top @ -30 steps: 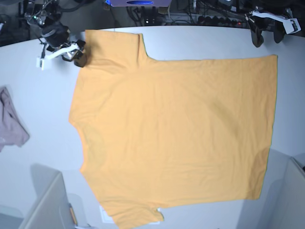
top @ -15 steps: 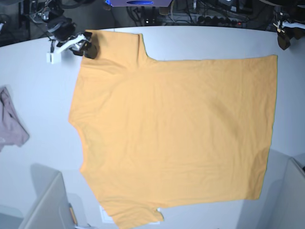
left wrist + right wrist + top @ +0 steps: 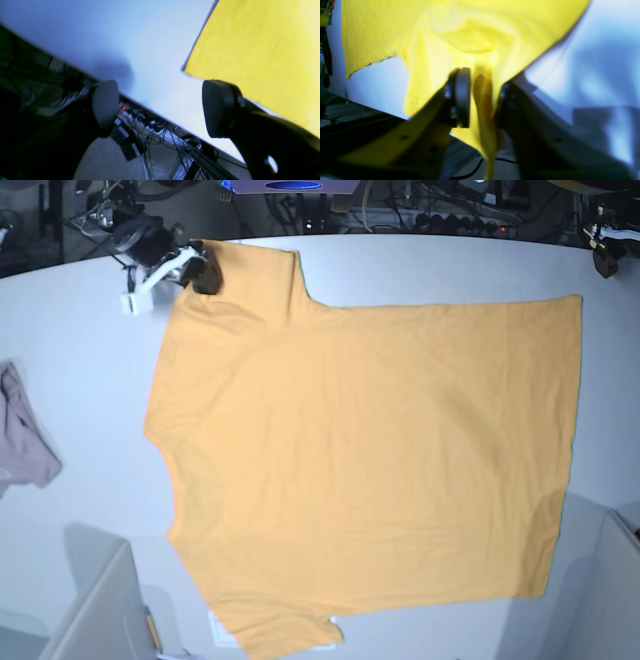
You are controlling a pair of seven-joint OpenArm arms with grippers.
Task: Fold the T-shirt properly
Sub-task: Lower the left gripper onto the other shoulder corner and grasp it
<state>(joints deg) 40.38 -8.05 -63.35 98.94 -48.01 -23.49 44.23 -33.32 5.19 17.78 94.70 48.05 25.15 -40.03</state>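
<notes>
1. T-shirt (image 3: 360, 450), a large light-orange short-sleeved cotton garment, is lying spread flat on the pale grey round table (image 3: 90, 340), filling most of the base view, with one sleeve reaching toward the far edge and the other toward the near edge.
2. Compared with a second ago, the right gripper (image 3: 200, 272) has been moving from just beside the far sleeve onto its corner, and its jaws have been closing in from wide apart.
3. In the right wrist view the right gripper (image 3: 482, 97) is now pinching a bunched fold of the yellow-orange cloth (image 3: 470, 37) between its dark pads (image 3: 462, 97); the sleeve fabric is puckering toward the jaws.
4. I judge this to be the start of the first fold: one corner is being secured, ready for lifting across the body.
5. Over the same second the left gripper (image 3: 604, 260) has been drifting outward toward the frame edge. It is hovering with jaws spread wide, holding nothing, its two dark pads (image 3: 105, 107) standing over the table edge, near the hem corner (image 3: 186, 68) but apart from it.
6. Both wrist views are blurring, so the depth of the pinch and the number of layers caught are hard to make out.
7. The left gripper is partly cut off in the base view, and the small pinkish-mauve cloth (image 3: 25, 440) is being cropped by the frame edge.
</notes>
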